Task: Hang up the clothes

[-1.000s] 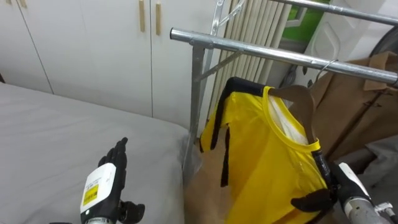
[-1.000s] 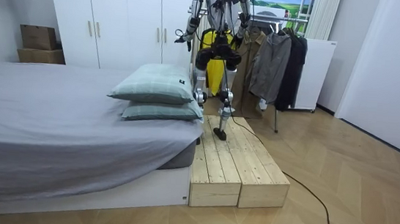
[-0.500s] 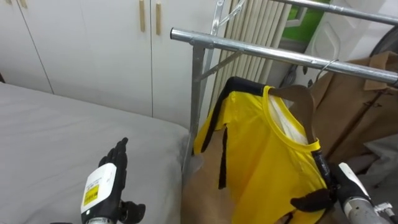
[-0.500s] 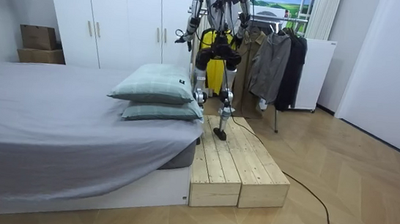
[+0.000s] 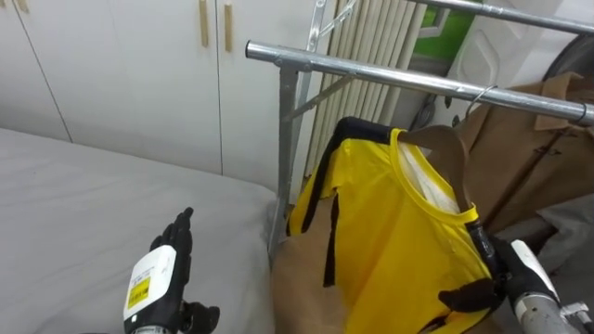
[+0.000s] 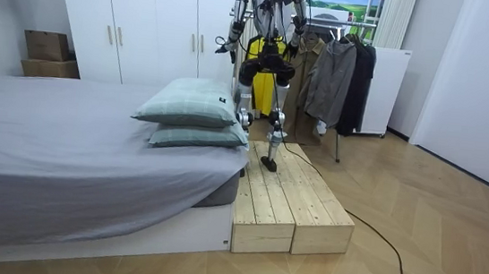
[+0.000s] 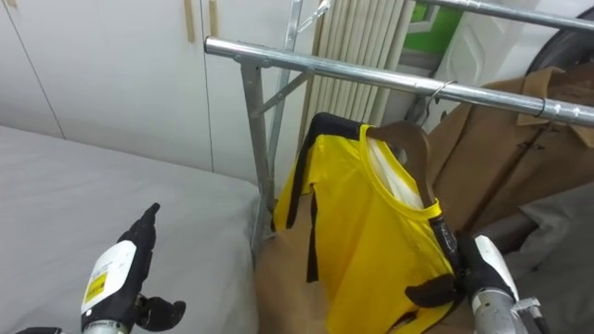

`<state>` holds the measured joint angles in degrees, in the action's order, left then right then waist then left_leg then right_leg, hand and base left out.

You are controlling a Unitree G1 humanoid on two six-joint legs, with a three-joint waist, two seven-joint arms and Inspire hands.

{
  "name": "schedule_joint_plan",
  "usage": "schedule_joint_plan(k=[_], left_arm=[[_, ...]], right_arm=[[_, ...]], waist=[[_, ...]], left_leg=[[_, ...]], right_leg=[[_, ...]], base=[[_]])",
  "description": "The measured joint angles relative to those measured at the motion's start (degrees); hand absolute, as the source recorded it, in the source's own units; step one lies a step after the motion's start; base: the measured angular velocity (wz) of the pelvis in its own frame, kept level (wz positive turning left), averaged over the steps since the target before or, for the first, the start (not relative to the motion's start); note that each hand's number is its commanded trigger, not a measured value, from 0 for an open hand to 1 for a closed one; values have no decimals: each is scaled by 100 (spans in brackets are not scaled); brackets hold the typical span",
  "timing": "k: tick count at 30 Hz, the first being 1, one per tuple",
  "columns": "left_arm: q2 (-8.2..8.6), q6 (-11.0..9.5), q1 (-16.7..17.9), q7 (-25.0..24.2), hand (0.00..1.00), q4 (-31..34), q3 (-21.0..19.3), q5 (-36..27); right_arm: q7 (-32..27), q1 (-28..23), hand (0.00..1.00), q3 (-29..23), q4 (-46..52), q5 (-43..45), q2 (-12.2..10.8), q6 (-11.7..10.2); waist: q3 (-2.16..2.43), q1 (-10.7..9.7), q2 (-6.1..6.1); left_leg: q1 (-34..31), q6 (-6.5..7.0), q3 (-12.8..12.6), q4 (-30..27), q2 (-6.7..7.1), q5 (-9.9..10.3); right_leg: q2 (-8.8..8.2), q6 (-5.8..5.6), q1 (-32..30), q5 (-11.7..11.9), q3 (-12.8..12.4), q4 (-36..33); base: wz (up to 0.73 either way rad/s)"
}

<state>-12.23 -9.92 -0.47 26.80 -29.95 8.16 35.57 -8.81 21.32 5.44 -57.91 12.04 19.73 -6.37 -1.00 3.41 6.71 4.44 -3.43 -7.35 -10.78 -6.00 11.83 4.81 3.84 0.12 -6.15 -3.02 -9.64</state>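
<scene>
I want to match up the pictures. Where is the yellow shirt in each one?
Left eye view: the yellow shirt is right of the middle, below the metal rail.
Right eye view: near the middle, a little right, below the same rail.
Room view: top middle, a yellow patch behind the robot.
Shared landmark: the white wardrobe, left of the shirt in every view.

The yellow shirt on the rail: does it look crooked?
Slightly. The yellow shirt hangs tilted on its wooden hanger under the rail, one shoulder beside the right hand.
</scene>
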Motion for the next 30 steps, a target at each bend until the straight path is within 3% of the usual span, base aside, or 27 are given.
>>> schedule_joint_plan(k=[15,30], left_arm=[[-5,3,-2,3,0,0,-17,-1],[-22,-137,-13,314,0,-161,-2,3]], right_arm=[[-58,-1,0,1,46,-2,0,-4],[-318,-219,0,-3,268,4,-102,-370]], waist=[[51,-13,-95],[26,-195,-159]], left_leg=[[-53,0,-1,-4,-1,0],[-15,0,-6,4,3,0]], right_leg=[[-7,1,-27,0,-2,1],[-11,-3,-23,-2,-13,11]], base=[[0],[0]])
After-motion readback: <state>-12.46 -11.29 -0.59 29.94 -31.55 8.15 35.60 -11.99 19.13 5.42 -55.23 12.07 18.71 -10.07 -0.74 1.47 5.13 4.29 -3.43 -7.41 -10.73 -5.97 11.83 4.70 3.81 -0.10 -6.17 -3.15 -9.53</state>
